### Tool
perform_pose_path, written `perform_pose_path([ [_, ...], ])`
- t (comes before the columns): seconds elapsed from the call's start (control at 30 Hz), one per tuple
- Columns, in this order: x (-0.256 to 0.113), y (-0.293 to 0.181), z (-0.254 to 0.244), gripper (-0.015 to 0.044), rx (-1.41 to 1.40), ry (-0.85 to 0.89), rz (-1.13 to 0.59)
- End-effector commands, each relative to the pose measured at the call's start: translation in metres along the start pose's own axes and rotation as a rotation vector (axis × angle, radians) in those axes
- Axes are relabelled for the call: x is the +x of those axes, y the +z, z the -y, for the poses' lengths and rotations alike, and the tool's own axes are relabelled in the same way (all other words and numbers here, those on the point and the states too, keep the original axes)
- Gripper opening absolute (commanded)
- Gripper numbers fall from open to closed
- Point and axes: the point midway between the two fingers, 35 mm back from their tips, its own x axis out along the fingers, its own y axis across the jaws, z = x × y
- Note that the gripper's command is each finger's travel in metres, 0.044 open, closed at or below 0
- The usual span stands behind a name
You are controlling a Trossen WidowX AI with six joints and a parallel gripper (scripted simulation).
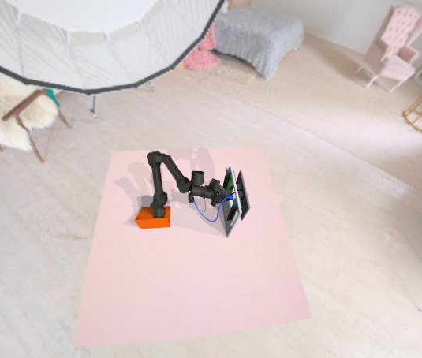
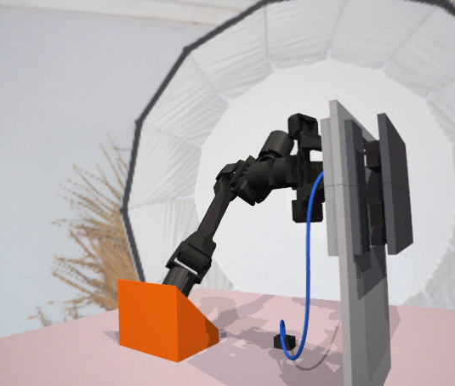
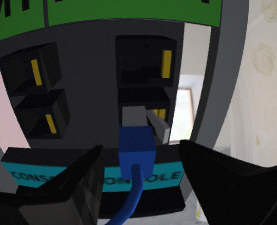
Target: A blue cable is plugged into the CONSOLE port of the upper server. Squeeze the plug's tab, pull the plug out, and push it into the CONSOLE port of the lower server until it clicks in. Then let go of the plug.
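The blue plug [image 1: 231, 197] [image 3: 136, 146] sits in the upper server's CONSOLE port, the lower port of the right column in the wrist view. Its grey tab [image 3: 159, 128] sticks out on its right side there. The blue cable [image 1: 212, 221] [image 2: 308, 255] [image 3: 133, 194] hangs from it. The lower server's CONSOLE port [image 3: 42, 123] is empty, at the lower left of the wrist view. My gripper [image 3: 142, 149] is open, with one fingertip on each side of the plug and a gap on both sides. In the exterior view the panel hides the fingertips and plug.
Two MGMT ports [image 3: 28, 69] [image 3: 143, 61] lie beyond the CONSOLE ports, both empty. A tall grey stand [image 2: 363, 315] carries the servers. A small black block [image 2: 284, 341] holds the cable's far end. An orange block [image 1: 153, 223] [image 2: 149, 319] is at the arm's base, on a pink mat [image 1: 193, 284].
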Motion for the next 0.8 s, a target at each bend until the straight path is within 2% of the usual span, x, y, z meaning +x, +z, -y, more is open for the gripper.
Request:
perform_pose_path([
  [0.0, 0.007, 0.003, 0.001, 0.0239, 0.001, -0.004, 0.001],
  [0.43, 0.022, 0.007, -0.001, 0.0239, 0.001, -0.005, 0.002],
  [0.77, 0.020, 0.006, -0.002, 0.0173, 0.000, -0.001, 0.002],
])
